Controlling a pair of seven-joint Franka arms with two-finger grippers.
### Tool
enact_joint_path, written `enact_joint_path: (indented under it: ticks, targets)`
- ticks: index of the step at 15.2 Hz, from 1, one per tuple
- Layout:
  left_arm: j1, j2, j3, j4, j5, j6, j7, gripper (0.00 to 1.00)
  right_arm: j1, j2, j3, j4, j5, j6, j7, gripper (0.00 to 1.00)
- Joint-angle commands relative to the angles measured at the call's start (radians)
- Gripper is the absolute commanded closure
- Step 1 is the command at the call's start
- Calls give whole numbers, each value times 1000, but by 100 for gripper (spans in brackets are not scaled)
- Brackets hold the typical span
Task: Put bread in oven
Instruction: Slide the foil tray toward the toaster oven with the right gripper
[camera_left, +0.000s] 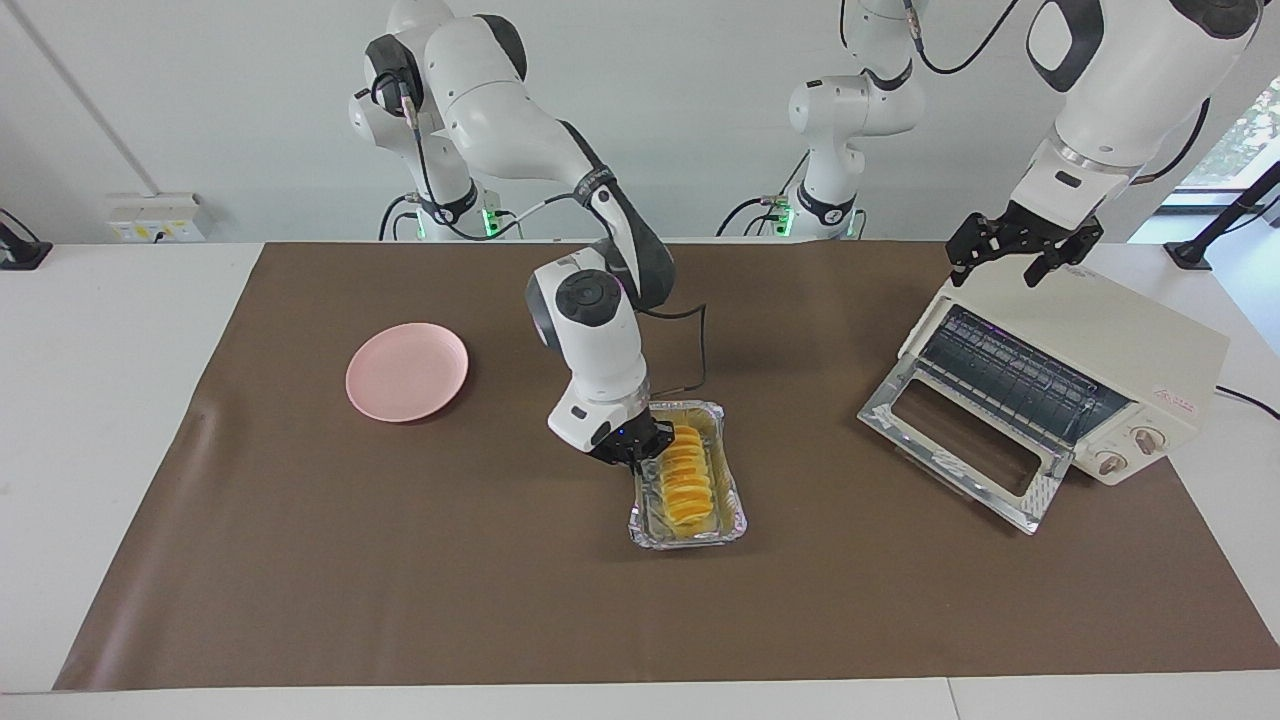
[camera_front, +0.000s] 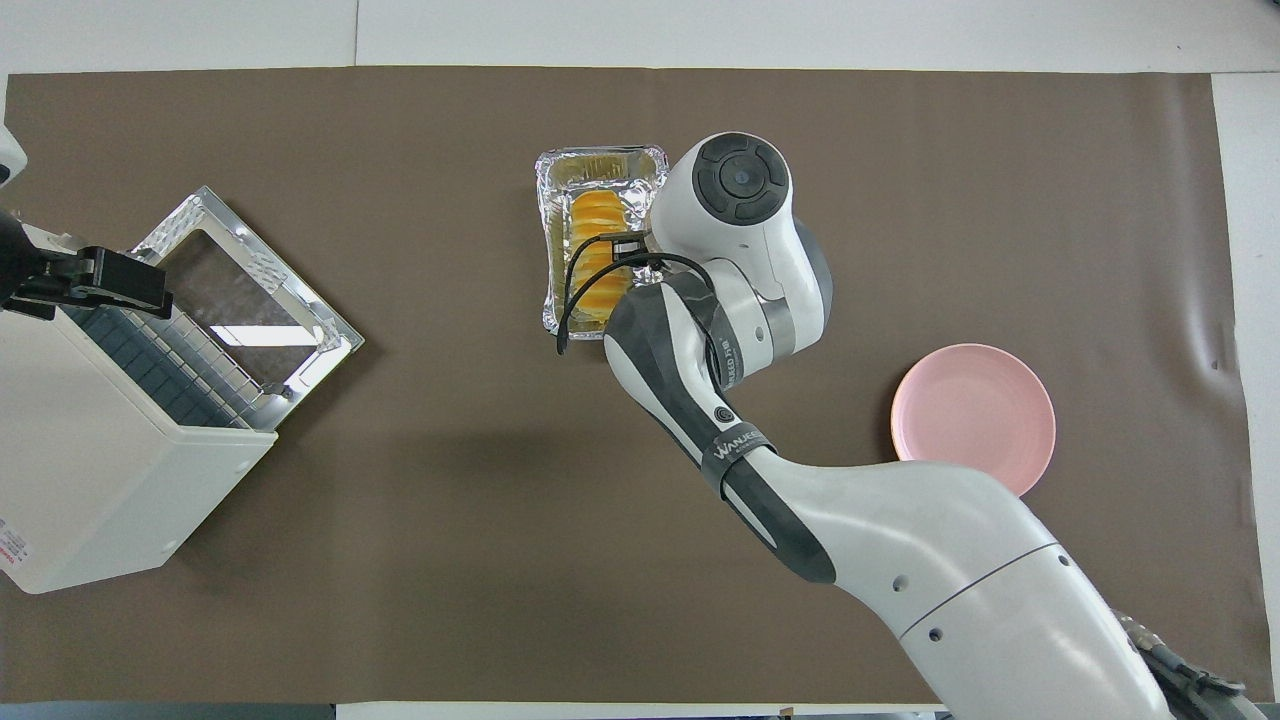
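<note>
Facing view is showing the crinkled silver foil tray (camera_left: 738, 515) sitting on the brown table mat (camera_left: 300, 560) near mid-table, with bare mat lying between it and the cream-white boxy toaster oven (camera_left: 1120, 360) at the left arm's end. The oven's metal-framed glass door (camera_left: 960, 440) is hanging fully open toward the tray. The small ridged yellow-orange bread loaf (camera_left: 685, 478) is lying in the tray. The right gripper (camera_left: 636, 458), fingers together, is pinching the tray's rim on the side toward the round pink plate (camera_left: 407, 371), its arm bending steeply down. The left gripper (camera_left: 1022, 262) is hovering over the oven's top, fingers apart.
</note>
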Motion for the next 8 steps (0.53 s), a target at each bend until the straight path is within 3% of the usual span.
enact_joint_path:
  ticks: [1,4,8]
  targets:
    - [10,-37,-3,-45,-13,7,-12,0,17,-2,-5,-20,-4,8,29,62]
    - [1,-40,-4,-51,-2,10,-12,0,18,-5,-10,-6,-63,-53,29,0]
    - [-2,-28,-6,-45,-2,13,-12,0,-6,-68,-13,7,-111,-81,23,0]
